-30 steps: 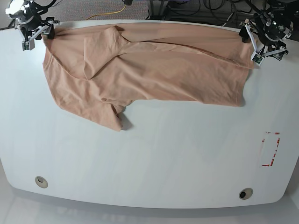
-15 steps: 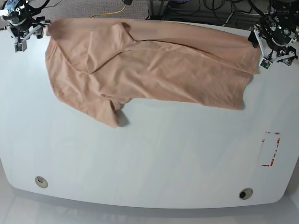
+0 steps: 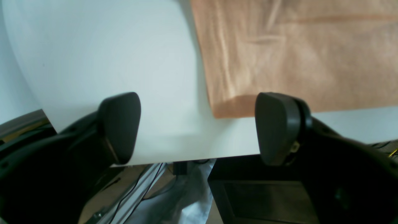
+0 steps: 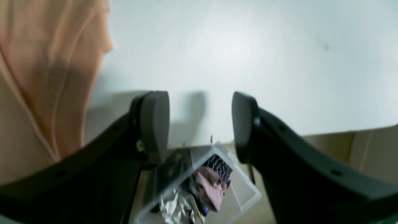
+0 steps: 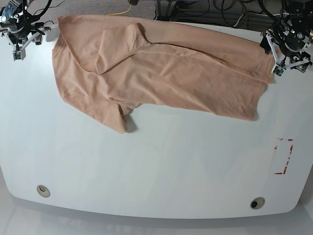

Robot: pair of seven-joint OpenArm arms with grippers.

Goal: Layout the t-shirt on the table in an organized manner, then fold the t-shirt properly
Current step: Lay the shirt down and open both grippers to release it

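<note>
The peach t-shirt (image 5: 161, 73) lies spread along the far side of the white table (image 5: 156, 166), creased, with one sleeve folded over near its left end. My left gripper (image 5: 272, 58) stands open at the shirt's right end. In the left wrist view, the left gripper (image 3: 199, 127) holds nothing and a t-shirt (image 3: 295, 53) corner lies just beyond its fingers. My right gripper (image 5: 27, 47) is open at the table's far left corner, apart from the cloth. The right wrist view shows the right gripper (image 4: 200, 124) empty over bare table (image 4: 248, 56), t-shirt (image 4: 46, 77) to its left.
A red tape rectangle (image 5: 282, 156) marks the table's right side. Two round grommets (image 5: 43, 190) (image 5: 257, 202) sit near the front edge. Below the far table edge are a clear bin of cloths (image 4: 202, 183) and a black box (image 3: 264, 196). Cables run behind the table.
Both grippers have let go of the shirt's far corners. The cloth has dropped and settled on the table. The right gripper now stands a little apart from it.
</note>
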